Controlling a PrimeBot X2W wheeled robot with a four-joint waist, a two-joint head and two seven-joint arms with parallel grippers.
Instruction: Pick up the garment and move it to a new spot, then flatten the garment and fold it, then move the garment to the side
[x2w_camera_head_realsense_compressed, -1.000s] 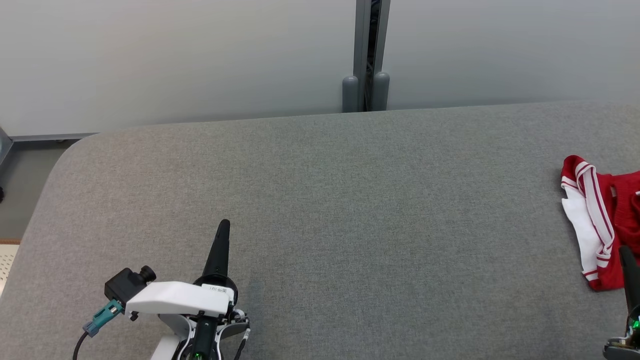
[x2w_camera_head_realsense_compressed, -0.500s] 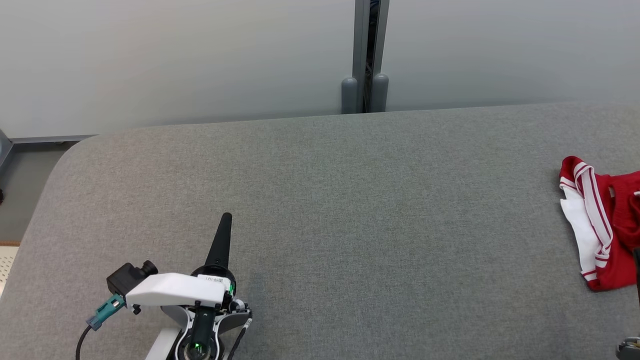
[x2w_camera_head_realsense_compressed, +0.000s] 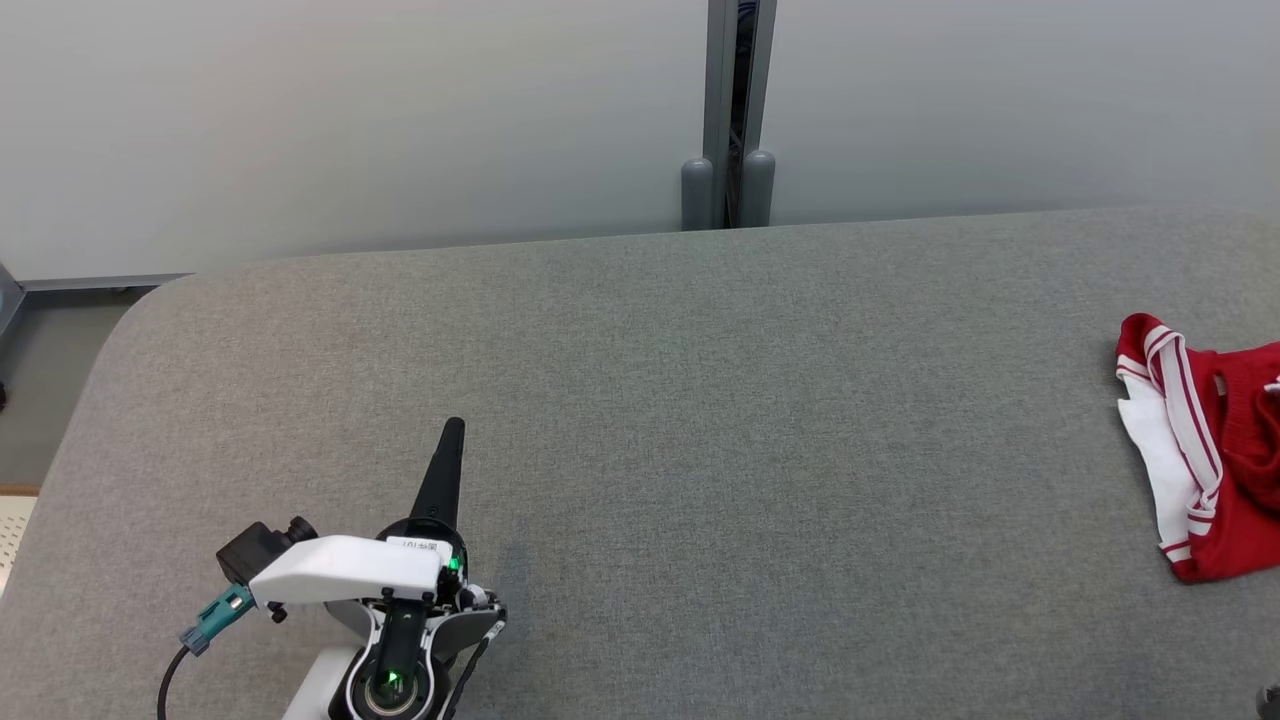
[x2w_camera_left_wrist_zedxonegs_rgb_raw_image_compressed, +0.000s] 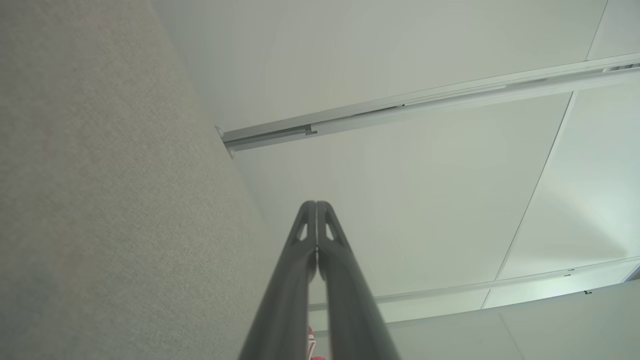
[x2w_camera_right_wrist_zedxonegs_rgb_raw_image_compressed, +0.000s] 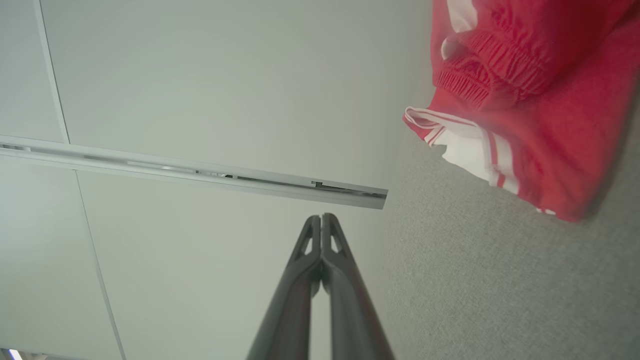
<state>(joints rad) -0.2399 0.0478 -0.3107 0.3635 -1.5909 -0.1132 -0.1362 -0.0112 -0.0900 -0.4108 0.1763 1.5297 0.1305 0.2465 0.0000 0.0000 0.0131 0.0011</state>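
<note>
Having dropped out at the head view's lower right, the right end effector (x2w_camera_right_wrist_zedxonegs_rgb_raw_image_compressed: 321, 217) is pressed together and empty, like the left end effector (x2w_camera_head_realsense_compressed: 452, 428) at lower left, while the bunched red-and-white garment (x2w_camera_head_realsense_compressed: 1225, 460) lies at the desk's (x2w_camera_head_realsense_compressed: 700, 420) right frame edge, nearer the right arm.

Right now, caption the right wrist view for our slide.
Shut right pincer near crumpled red shorts on grey fabric table.

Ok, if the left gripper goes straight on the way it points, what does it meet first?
Nothing close: the left gripper, shut, points over the table toward the pale wall panel behind, which it would likely meet first.
</note>
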